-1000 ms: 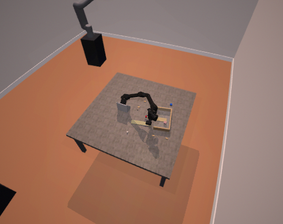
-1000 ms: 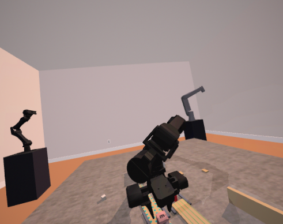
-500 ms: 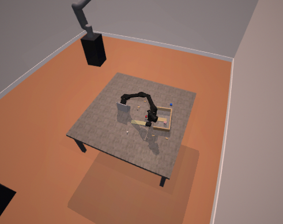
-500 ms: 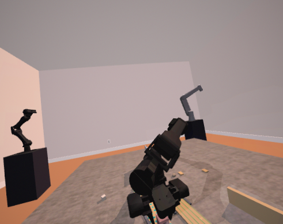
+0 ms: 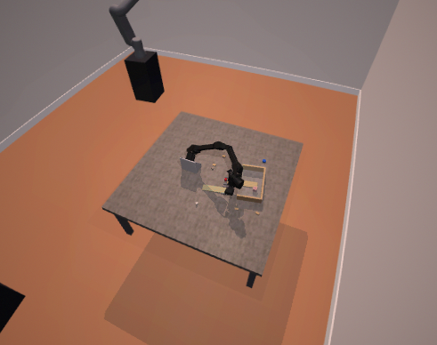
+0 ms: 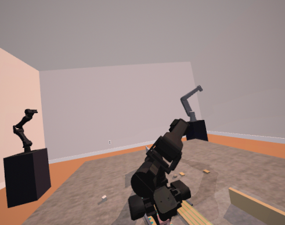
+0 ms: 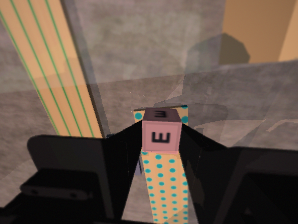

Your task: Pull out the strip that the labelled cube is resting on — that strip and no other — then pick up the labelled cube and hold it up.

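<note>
The gripper [image 7: 161, 145] is being pressed onto the pink labelled cube [image 7: 161, 134], with one dark finger [image 7: 122, 150] on each side of it, so the cube is grasped between them. The cube is sitting on the far end of the dotted strip [image 7: 166, 187] (orange with teal dots), which is lying on the grey table [image 7: 145, 45]. To the left, a green-lined strip [image 7: 55, 65] is lying beside it, not touching it. In the top view, a wooden tray [image 5: 261, 183] is standing just right of the arm, and a small blue block [image 5: 264, 161] is lying beyond the tray.
</note>
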Robot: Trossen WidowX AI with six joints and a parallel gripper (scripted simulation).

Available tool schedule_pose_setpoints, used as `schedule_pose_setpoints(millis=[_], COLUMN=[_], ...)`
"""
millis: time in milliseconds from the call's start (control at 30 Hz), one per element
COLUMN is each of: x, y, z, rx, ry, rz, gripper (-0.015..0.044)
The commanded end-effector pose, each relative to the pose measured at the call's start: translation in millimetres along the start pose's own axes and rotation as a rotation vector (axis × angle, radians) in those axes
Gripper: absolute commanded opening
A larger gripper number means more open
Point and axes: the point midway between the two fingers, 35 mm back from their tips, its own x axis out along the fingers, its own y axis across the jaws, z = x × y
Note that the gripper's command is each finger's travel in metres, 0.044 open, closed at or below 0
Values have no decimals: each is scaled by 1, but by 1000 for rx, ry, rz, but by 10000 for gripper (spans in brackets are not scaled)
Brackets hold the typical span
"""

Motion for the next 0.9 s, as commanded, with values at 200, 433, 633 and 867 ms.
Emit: schedule_pose_setpoints(millis=[200, 433, 633, 867], x=[-9, -25, -37, -43], y=[2, 9, 15, 20], z=[-9, -28, -46, -58], rx=[1, 2, 3, 4], ry=[-1, -2, -3, -4], rz=[-1, -1, 0, 0], gripper=[0, 0, 0, 0])
